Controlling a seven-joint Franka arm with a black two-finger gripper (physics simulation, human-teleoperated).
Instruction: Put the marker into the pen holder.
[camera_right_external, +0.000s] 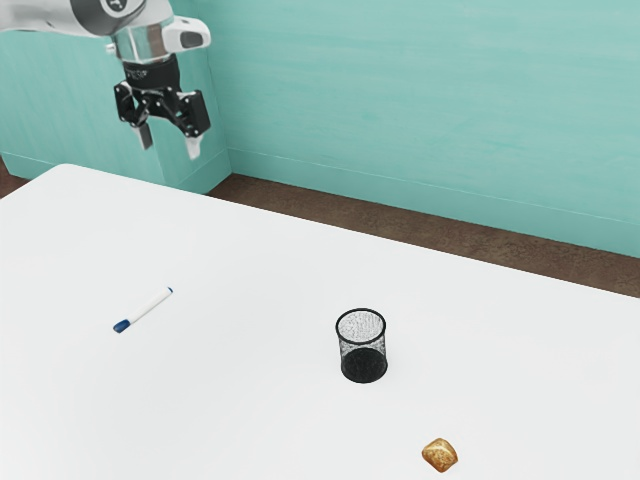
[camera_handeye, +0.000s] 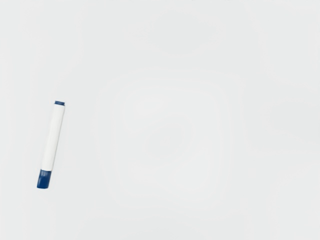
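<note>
My gripper hangs high at the exterior view's upper left, its two fingertips wide apart and nothing between them. A white marker with a blue cap lies flat on the table, at the exterior view's left, well below the hand. The wrist view has the same marker lying on the white surface. Toward the exterior view's right of the marker stands a black mesh pen holder, upright, with nothing visible inside it.
A small golden-brown object lies on the white table, past the pen holder toward the exterior view's lower right. Behind the table's far edge is a teal wall.
</note>
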